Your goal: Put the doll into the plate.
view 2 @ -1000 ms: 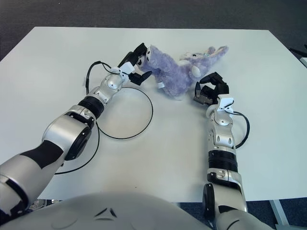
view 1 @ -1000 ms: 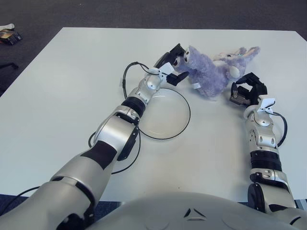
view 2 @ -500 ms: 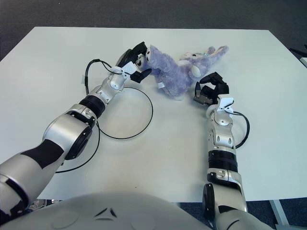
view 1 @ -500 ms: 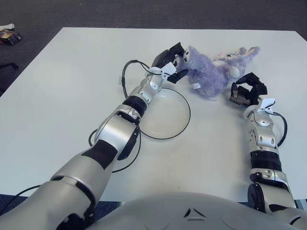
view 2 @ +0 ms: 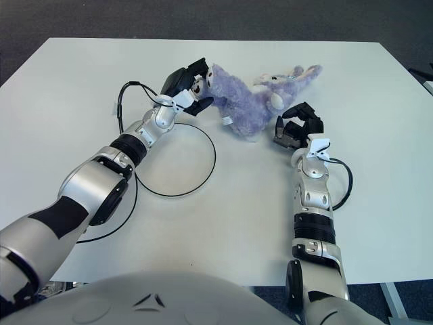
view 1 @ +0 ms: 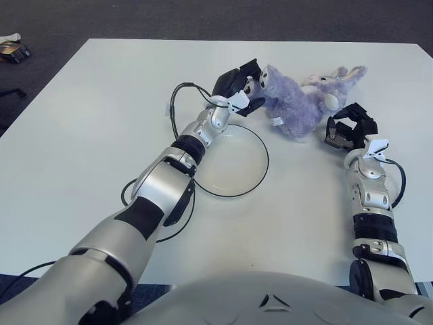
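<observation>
Since it is plush, the purple stuffed doll (view 1: 292,105) likely weighs little and squashes under pressure, so its thick body seems the safest hold. From the left eye, it lies on the white table (view 1: 81,135) just beyond the clear plate (view 1: 260,145), the left hand (view 1: 238,88) with fingers closing around its head.

From the right eye, long ears trail rightward; the right hand (view 2: 296,126), fingers loosely curled and empty, shows beside its rump.

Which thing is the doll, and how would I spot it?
Look at the far middle of the white table, just beyond the clear round plate. The doll lies there between the left hand and right hand. It is the only fluffy purple thing.
</observation>
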`<state>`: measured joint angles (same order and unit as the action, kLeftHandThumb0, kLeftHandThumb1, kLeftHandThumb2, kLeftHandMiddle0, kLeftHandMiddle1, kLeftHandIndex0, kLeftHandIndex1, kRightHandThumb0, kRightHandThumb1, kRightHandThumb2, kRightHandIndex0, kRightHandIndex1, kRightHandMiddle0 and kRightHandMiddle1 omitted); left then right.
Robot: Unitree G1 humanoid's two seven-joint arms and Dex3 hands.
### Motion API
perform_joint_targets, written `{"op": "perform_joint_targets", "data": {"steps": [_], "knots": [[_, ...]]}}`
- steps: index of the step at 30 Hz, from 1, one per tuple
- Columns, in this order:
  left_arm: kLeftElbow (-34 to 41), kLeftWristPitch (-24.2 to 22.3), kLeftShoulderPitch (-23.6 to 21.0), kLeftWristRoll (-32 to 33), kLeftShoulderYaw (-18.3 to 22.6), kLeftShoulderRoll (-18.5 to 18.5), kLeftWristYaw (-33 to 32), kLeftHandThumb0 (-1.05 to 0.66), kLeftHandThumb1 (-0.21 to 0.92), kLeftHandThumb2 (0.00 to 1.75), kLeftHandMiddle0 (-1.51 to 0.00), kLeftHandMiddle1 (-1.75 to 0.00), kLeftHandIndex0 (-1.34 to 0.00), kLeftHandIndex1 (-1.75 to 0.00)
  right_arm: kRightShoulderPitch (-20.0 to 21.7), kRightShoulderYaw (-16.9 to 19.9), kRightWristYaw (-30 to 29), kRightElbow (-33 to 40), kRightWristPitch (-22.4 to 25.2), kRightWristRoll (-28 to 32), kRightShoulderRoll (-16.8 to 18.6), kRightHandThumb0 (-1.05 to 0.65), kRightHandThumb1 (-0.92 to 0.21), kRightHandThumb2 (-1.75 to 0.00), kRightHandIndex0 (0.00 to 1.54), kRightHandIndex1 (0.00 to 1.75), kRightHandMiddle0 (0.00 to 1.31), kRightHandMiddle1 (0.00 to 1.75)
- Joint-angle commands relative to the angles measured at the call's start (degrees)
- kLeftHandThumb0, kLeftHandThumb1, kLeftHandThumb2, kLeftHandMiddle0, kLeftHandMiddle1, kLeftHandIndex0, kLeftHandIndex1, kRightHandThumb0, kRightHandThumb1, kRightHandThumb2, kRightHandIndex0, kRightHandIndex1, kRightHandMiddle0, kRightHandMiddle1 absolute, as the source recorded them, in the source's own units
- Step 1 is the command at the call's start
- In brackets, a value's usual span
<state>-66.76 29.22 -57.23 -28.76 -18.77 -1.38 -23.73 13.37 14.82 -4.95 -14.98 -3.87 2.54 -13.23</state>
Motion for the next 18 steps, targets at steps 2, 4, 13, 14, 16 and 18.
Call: {"op": "perform_joint_targets", "data": {"steps": [2, 4, 13, 14, 16, 18], "knots": [[0.58, 1.91, -1.91, -1.73, -1.02, 1.13, -2.79, 0.00, 0.22, 1.25, -0.83, -1.49, -0.63, -1.43, -1.04, 0.53, -0.69, 1.20, -2.12, -1.95, -1.96, -0.46, -0.37, -1.25, 1.02, 1.75, 0.57, 1.75], [0.65, 2.35, -2.02, -2.10, -1.17, 1.27, -3.46, 0.00, 0.22, 1.25, -0.83, -1.49, -0.63, -1.43, -1.25, 0.54, -0.83, 1.78, -2.34, -2.65, -2.37, -0.46, -0.38, -1.24, 1.02, 1.75, 0.56, 1.75], [1.15, 4.92, -2.73, -2.89, -1.63, 2.10, -5.68, 0.00, 0.22, 1.25, -0.82, -1.50, -0.63, -1.43, -4.11, -0.19, -1.80, 14.30, 4.35, -7.02, -3.23, -0.45, -0.41, -1.20, 0.98, 1.75, 0.54, 1.75], [1.28, 5.09, -2.80, -2.94, -1.68, 2.23, -5.73, 0.00, 0.23, 1.24, -0.81, -1.50, -0.63, -1.43, -4.29, -0.12, -1.69, 15.00, 4.79, -7.28, -3.38, -0.45, -0.41, -1.20, 0.98, 1.75, 0.54, 1.75], [1.54, 5.34, -2.94, -3.08, -1.82, 2.45, -5.88, 0.00, 0.24, 1.23, -0.80, -1.51, -0.63, -1.44, -4.53, 0.07, -1.41, 16.04, 5.48, -7.62, -3.71, -0.45, -0.41, -1.19, 0.97, 1.75, 0.54, 1.75], [1.60, 5.45, -3.00, -3.12, -1.85, 2.55, -5.93, 0.00, 0.24, 1.23, -0.79, -1.51, -0.63, -1.44, -4.63, 0.09, -1.33, 16.60, 6.01, -7.74, -3.80, -0.45, -0.42, -1.19, 0.97, 1.75, 0.53, 1.75]]}}
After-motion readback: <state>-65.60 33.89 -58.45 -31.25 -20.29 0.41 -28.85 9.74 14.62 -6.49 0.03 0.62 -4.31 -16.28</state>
